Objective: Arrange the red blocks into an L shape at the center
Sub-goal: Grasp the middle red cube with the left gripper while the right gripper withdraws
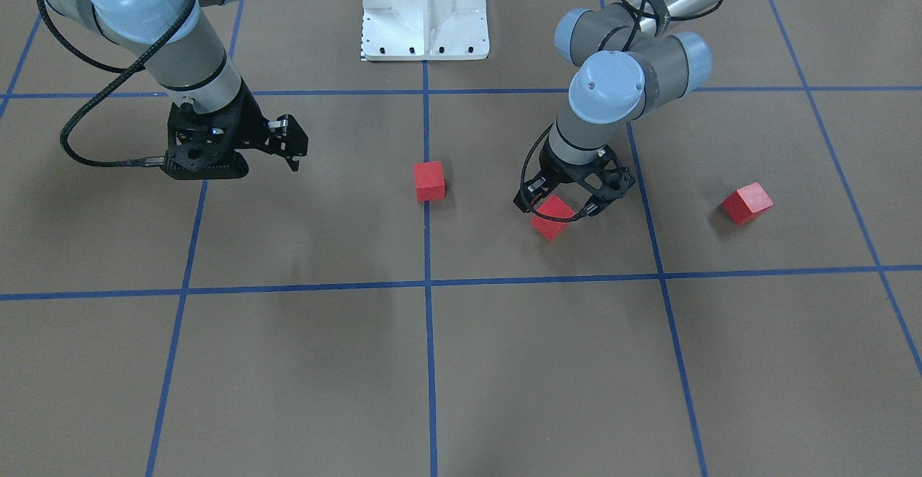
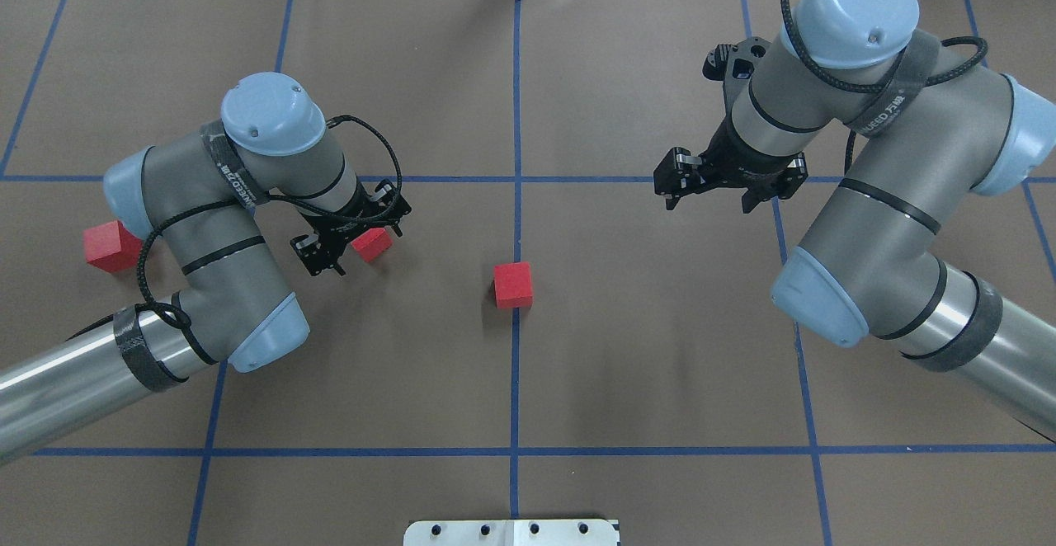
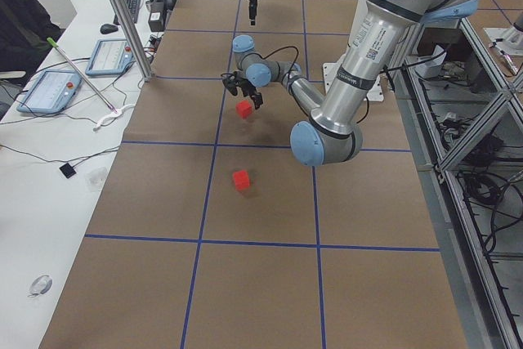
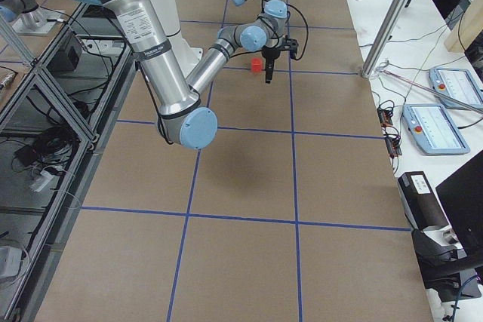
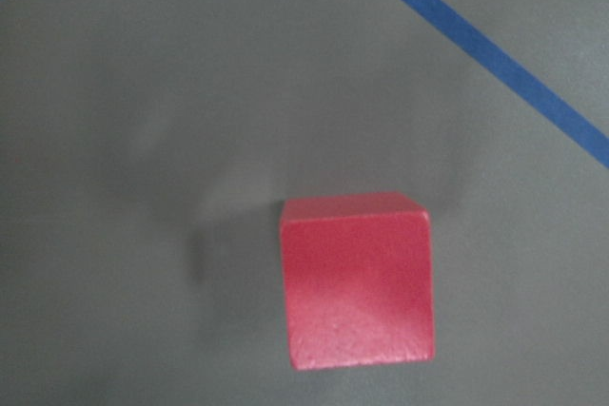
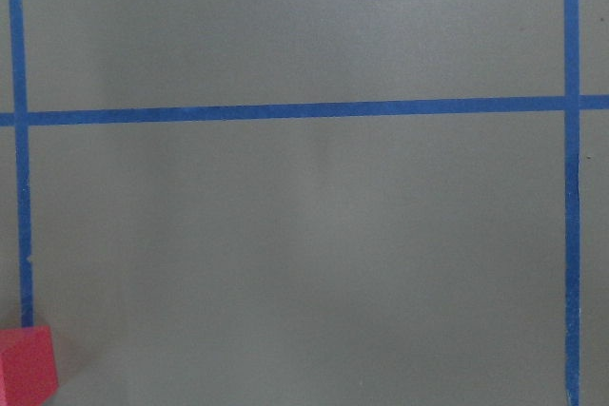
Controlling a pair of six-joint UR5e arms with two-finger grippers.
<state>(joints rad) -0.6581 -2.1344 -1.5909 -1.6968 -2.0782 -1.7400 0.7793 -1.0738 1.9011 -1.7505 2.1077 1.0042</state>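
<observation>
Brown floor (image 2: 660, 348), marked off by a blue tape grid (image 2: 660, 450).

First red block (image 2: 513, 284): found at the center (image 2: 540, 224), seated on the middle blue line (image 2: 516, 101), faces square to the tape, touching nothing.

Second red block (image 1: 552, 216): found in the middle-row square on the robot's left of that line, flat on the floor, turned askew to the grid.

Left gripper (image 1: 556, 209): positioned directly over the second block, pointing down, fingers (image 1: 524, 199) spread wide, one on each side of the block. No contact with the block's faces made out. Left wrist view checked: block lying flat on the floor.

Third red block (image 1: 747, 202): found one square further out on the same side, also askew, well apart from the other two. Partly hidden behind the left arm's elbow in the overhead view.

Right gripper (image 2: 707, 204): held clear of the floor on the opposite side of the middle line, fingers parted and empty, well apart from every block.

No two blocks touching.
</observation>
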